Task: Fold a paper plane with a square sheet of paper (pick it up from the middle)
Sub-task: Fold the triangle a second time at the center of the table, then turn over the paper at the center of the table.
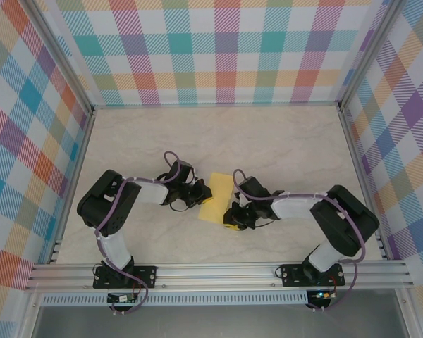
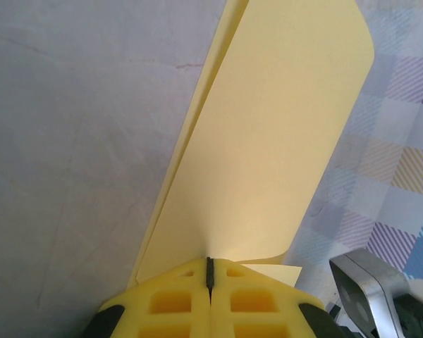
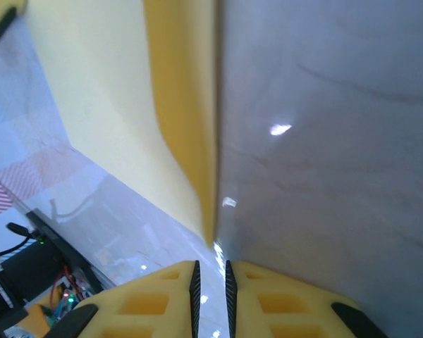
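Observation:
The square sheet of paper (image 1: 217, 198) is yellow and folded over on itself, lying in the middle of the table between the two arms. My left gripper (image 1: 197, 192) comes at it from the left. In the left wrist view its yellow jaws (image 2: 210, 265) are pressed together on the near edge of the paper (image 2: 268, 141), whose layers rise away from the tips. My right gripper (image 1: 234, 215) is at the sheet's near right corner. Its jaws (image 3: 211, 272) stand a narrow gap apart with nothing between them. The folded corner of the paper (image 3: 113, 105) ends just ahead of the tips.
The pale marbled table (image 1: 282, 148) is walled on three sides by checkered panels (image 1: 225, 49). An aluminium rail (image 1: 218, 271) runs along the near edge, where both arm bases are bolted. The other arm's wrist (image 2: 370, 289) shows at the lower right of the left wrist view.

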Controlling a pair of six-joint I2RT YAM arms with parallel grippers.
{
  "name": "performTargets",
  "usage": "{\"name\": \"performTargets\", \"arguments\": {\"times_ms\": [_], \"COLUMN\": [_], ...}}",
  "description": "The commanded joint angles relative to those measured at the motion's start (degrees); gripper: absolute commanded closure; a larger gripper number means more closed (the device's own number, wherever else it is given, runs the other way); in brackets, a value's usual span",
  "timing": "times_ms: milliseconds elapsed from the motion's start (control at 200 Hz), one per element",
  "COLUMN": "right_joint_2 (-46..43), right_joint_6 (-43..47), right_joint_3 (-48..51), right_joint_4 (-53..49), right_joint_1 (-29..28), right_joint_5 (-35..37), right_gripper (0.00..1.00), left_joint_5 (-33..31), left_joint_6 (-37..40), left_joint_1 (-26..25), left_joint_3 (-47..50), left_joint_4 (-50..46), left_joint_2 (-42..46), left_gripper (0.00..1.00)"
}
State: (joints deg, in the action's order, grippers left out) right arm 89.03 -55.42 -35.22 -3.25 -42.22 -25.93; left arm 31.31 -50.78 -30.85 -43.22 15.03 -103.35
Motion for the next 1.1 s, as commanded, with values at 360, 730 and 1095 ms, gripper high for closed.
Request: {"name": "performTargets", "arguments": {"times_ms": [360,730,1095], "right_joint_2": [-4.1,5.7,9.1], "right_joint_6": [-2.4,-1.9,-2.5], "right_joint_3": [-3.9,-10.3,-9.4], "right_joint_4": [-2.0,1.4,5.4], "right_joint_1": [6.7,6.6,6.6], "right_joint_5": [6.4,3.4,1.0], "right_gripper": [0.59,0.57,0.57], "left_joint_5": [-12.7,-10.8,-8.0], "left_joint_6": [-8.4,-2.6,-1.3], "left_joint_1": [-3.5,-3.5,-3.5], "left_joint_3": [5.2,2.3,-0.1], "left_joint_4": [-6.0,-9.4,-8.8], "left_joint_2": [9.0,11.2,7.1], "left_gripper": [0.98,0.88,0.93]}}
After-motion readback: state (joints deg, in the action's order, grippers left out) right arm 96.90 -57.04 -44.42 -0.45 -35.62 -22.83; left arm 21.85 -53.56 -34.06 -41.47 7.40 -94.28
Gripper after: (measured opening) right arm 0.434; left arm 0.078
